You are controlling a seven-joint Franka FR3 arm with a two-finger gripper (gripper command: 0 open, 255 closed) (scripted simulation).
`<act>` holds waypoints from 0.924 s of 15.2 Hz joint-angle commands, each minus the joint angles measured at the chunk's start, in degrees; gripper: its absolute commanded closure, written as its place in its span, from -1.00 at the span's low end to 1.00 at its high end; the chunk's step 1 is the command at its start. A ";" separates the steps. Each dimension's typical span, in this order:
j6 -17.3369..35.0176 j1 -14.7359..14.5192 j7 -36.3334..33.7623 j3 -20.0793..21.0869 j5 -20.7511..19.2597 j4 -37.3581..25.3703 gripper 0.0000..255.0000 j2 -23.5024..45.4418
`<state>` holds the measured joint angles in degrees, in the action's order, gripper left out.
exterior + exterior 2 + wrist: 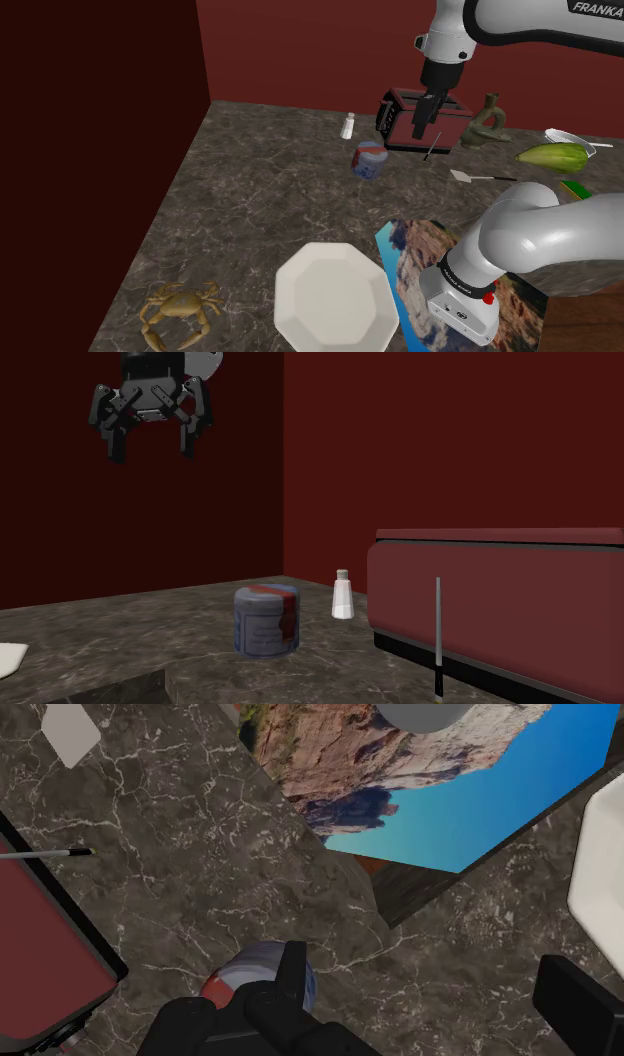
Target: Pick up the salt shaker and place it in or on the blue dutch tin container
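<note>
The salt shaker (347,126) is a small white bottle with a grey cap, standing upright near the back wall. In the second exterior view the salt shaker (343,595) stands just behind and to the right of the blue tin (266,620). That tin (369,160) is a round container with a red band on its lid. My gripper (423,132) hangs open high above the counter, with nothing between its fingers. From the side the gripper (150,440) is well above and left of the tin. In the wrist view the gripper (435,989) looks down, and one finger partly hides the tin (238,981).
A dark red toaster (430,118) stands by the back wall, a thin rod (438,637) leaning before it. A white plate (337,298), a picture book (430,255) and a crab figure (180,308) lie nearer the front. A green jug (487,120), spatula (480,177) and green vegetable (553,157) lie on the shoulder view's right.
</note>
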<state>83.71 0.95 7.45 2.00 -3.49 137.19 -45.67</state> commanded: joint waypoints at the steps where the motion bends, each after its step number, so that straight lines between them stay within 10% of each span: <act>1: 0.00 0.00 0.00 0.00 0.00 0.00 -1.00 0.00; 14: 19.36 2.89 9.21 -10.20 -1.76 -6.83 -1.00 22.79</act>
<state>101.57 3.80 16.11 -7.64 -5.52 131.06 -24.80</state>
